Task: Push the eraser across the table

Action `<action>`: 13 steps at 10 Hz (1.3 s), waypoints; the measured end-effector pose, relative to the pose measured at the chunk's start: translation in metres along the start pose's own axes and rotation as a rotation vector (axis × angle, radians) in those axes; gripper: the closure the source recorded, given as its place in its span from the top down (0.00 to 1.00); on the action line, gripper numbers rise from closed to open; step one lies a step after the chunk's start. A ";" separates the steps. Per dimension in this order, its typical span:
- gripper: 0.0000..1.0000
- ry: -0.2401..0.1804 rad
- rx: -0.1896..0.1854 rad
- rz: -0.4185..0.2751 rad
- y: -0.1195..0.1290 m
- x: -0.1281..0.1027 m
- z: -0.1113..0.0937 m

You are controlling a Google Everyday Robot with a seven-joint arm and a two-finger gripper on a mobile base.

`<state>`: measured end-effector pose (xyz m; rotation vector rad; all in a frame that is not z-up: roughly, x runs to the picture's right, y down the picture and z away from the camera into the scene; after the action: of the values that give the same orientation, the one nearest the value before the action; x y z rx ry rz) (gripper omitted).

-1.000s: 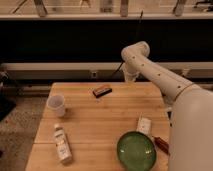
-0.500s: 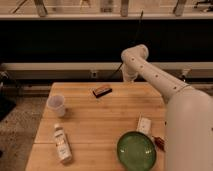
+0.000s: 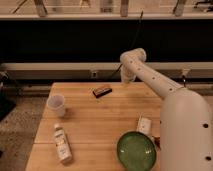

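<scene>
The eraser (image 3: 102, 91) is a small flat dark block with a brownish top. It lies near the far edge of the light wooden table (image 3: 100, 122), a little left of its middle. My white arm reaches up from the lower right, bends at the elbow and points down at the table's far edge. The gripper (image 3: 125, 80) hangs there, shut, a short way right of the eraser and apart from it, with nothing held. Its tip is pale against the background and partly hidden by the arm.
A white cup (image 3: 56, 105) stands at the left. A small bottle (image 3: 61, 142) lies near the front left. A green bowl (image 3: 136, 150), a white box (image 3: 145, 124) and a red-brown object (image 3: 156, 141) sit at the front right beside my arm's base.
The arm's elbow has dropped slightly, bringing the gripper lower toward the table's far edge. The eraser has not moved.
</scene>
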<state>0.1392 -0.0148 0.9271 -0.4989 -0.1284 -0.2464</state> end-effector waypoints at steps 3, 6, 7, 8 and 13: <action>0.04 -0.009 -0.015 -0.021 0.000 -0.009 0.013; 0.04 -0.019 -0.027 -0.046 -0.003 -0.031 0.027; 0.04 -0.018 -0.031 -0.053 -0.002 -0.031 0.030; 0.04 -0.014 -0.036 -0.061 0.000 -0.029 0.032; 0.04 -0.025 -0.064 -0.125 -0.004 -0.067 0.055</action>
<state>0.0699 0.0224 0.9644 -0.5586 -0.1763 -0.3674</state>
